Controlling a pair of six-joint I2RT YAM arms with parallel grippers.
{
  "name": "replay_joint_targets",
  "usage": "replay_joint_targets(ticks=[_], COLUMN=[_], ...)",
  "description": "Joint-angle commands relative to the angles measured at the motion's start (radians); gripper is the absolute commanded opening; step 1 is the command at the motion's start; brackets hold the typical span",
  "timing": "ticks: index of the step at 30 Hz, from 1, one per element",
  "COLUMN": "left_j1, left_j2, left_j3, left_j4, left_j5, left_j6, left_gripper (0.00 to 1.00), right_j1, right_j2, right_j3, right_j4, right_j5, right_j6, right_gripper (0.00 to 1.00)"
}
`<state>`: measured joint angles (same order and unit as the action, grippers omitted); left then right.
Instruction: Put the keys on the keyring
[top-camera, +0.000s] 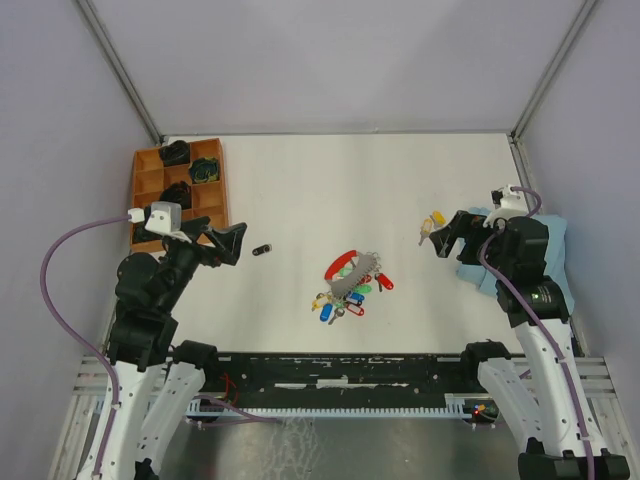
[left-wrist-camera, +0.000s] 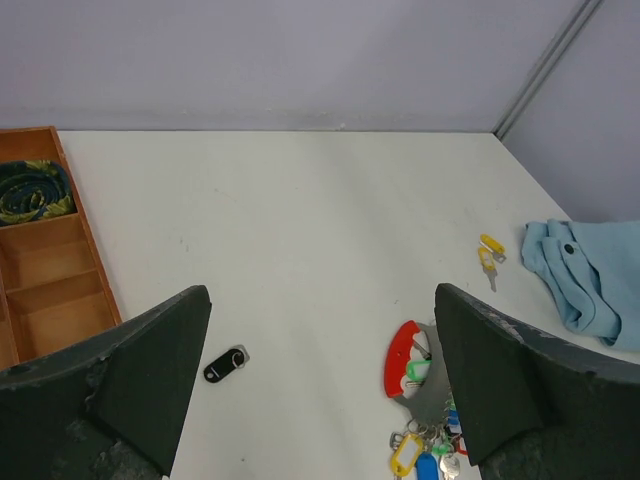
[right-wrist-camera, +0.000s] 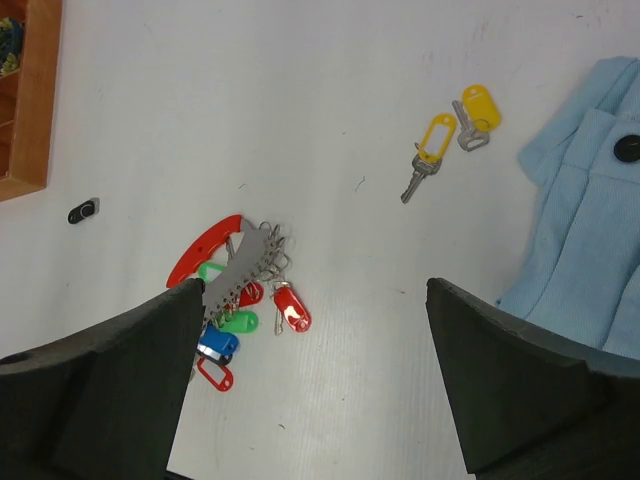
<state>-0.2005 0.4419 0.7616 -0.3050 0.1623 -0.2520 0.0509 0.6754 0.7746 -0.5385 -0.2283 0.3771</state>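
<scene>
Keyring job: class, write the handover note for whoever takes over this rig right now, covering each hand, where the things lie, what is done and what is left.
Left hand: open, empty, above the table left of the pile.
Right hand: open, empty, close to the two yellow-tagged keys.
Keyring: mid-table, with the blue, green and red-tagged keys bunched against it. Whether they are threaded on cannot be told.
Done: nothing certain.
Left: the yellow pair lie apart from the ring, so they at least need threading on.
</scene>
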Motion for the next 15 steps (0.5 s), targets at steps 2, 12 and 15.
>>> replay_joint_targets(ticks=[2,12,15], left_j1=[0.007,0.007,0.006], left_j2=[-0.012,-0.003,-0.007], left_j3=[-0.005,-0.008,-0.023], left_j4=[0.048,0.053,0.055], left_j5=[0.046,0.034,-0.013], left_j6=[0.024,0.001,-0.064], left_gripper=[0.99,0.99,0.99], right_j1=[0.005,0.013,0.013], right_j2=[-0.008,-0.014,-0.013], right_j3=[0.000,-0.013,-0.018], right_j4=[0.045,0.056,0.067], right_j5=[0.006,-0.022,-0.028], right_j6=[-0.004,-0.002,0.002], right_gripper=[1.00,1.00,1.00])
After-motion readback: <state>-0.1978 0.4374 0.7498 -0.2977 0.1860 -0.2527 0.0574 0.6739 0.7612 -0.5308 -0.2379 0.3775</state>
